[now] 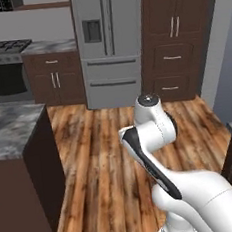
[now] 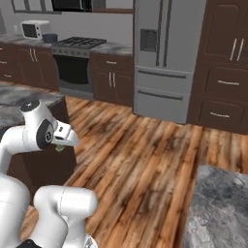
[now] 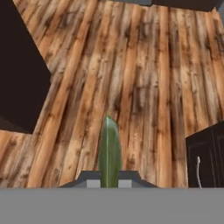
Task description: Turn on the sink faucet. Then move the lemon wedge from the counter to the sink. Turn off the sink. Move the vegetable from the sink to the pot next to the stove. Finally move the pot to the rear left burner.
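In the left base view the arm is rising at the near right over the wooden floor, with the stove waiting at the far left.

In the right base view a speck of green is showing under the hand, beside the near-left island.

In the hand view the gripper is pinching a slim green vegetable between nearly closed fingers. It is looking light, smooth and probably slippery; gripping mid-body seems safest. No writing is reading anywhere.
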You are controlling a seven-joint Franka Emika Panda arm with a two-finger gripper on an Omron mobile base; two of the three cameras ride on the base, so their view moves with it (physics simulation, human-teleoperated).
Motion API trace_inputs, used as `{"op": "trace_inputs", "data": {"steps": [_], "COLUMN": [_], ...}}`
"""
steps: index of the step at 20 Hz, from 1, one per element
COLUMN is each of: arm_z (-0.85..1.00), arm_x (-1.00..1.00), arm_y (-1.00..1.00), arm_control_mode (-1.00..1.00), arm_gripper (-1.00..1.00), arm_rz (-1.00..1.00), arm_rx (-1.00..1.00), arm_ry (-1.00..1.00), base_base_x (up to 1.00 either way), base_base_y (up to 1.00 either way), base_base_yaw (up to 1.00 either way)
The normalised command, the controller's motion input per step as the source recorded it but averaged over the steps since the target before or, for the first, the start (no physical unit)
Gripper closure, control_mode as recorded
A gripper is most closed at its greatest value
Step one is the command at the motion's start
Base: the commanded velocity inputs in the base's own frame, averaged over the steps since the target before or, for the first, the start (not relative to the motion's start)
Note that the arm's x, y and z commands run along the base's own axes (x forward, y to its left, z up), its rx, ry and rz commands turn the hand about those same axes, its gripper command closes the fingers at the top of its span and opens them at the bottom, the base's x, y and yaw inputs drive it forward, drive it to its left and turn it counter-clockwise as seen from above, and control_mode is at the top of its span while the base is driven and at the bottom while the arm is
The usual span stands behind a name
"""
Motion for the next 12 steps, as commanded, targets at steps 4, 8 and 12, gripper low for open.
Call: {"op": "trace_inputs", "data": {"steps": [4,8,12], "arm_z": [0.0,0.0,0.0], "arm_x": [0.0,0.0,0.0], "arm_y": [0.0,0.0,0.0], "arm_control_mode": [1.0,1.0,1.0], "arm_gripper": [1.0,1.0,1.0], "arm_rz": [0.0,0.0,0.0], "arm_rx": [0.0,0.0,0.0], "arm_ry": [0.0,0.0,0.0], "base_base_x": [0.96,1.0,1.0], "base_base_y": [-0.38,-0.06,0.0], "base_base_yaw": [-0.21,-0.12,-0.11]}}
